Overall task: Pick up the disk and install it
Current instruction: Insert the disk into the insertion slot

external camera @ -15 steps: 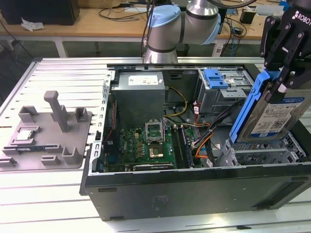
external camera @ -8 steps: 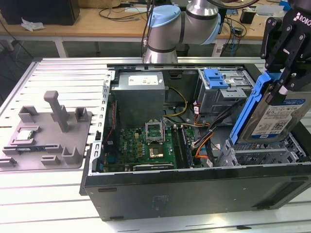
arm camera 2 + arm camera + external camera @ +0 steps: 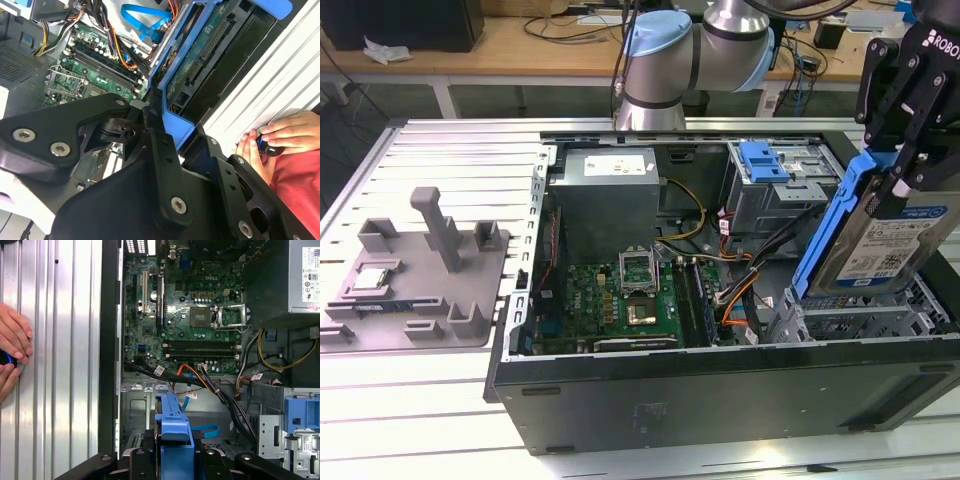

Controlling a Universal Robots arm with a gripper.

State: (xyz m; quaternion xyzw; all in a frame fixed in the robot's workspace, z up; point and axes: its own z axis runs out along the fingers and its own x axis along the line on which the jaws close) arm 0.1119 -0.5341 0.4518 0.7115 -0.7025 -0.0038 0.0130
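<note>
Exterior view: the pincer (image 3: 902, 165), closed on the disk (image 3: 888, 240), holds it tilted, clear above the drive cage (image 3: 860, 322) at one corner of the open computer case (image 3: 720, 395). Pickup appears complete; the disk is not yet installed.

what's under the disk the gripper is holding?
Below the blue-framed silver hard drive, gripped by the black gripper, sits a grey metal drive cage in the open black computer case. The drive covers part of the cage.

Ribbed metal table (image 3: 410, 420), open computer case (image 3: 720, 400) (lid off), grey fixture (image 3: 470, 285) beside it
</note>
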